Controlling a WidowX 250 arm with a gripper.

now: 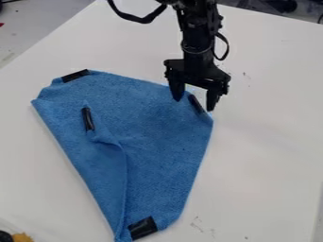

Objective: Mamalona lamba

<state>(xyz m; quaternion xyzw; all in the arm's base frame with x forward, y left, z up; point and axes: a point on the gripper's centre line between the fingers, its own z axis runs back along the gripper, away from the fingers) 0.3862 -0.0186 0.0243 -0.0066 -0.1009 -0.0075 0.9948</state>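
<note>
Cloth (pixel 157 137): might miss the black tape (pixel 197 104) at one o'clock, near gripper (pixel 194 103) with fingers apart, by closing too high; might unsettle the nine o'clock flap (pixel 101 156) by dragging.

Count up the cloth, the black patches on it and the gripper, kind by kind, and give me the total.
Blue cloth: 1
Black patches: 4
Gripper: 1
Total: 6
</note>
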